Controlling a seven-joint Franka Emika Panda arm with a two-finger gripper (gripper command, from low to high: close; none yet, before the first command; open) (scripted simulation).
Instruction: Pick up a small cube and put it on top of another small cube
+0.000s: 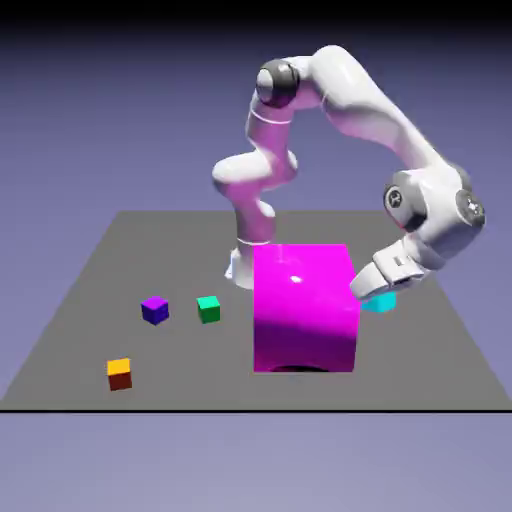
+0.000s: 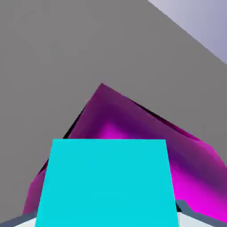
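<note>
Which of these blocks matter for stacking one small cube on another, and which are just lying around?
Part of the job:
- cyan cube, gripped in the hand
- a small cube to receive it: green cube, purple cube or orange cube; which one cannot be told

Just lying about:
- big magenta block
- the two small cubes not chosen

Even, soft rendered light; sharp focus throughout. White glare spot atop the magenta block (image 1: 303, 305), dark shadow under its front edge.
</note>
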